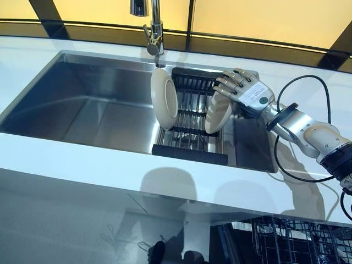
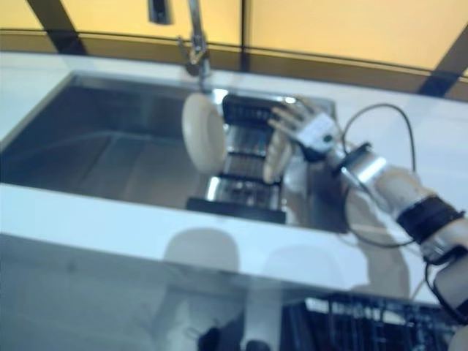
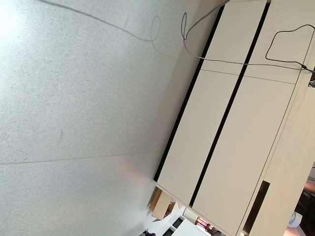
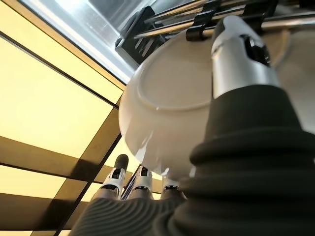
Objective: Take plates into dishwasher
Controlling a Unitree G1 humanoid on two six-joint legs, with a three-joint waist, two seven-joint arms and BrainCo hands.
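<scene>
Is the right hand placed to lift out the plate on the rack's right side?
Probably yes. The right hand already sits over the right plate, fingers past its top rim, thumb on its face. The left plate stands clear, apart.

Right hand reaches forward, fingers extended, thumb opposing.

Sink: set in the bench.
Rack: in the sink's right part.
Left plate: upright in rack.
Right plate: upright, right of it.
Faucet: behind the sink.
</scene>
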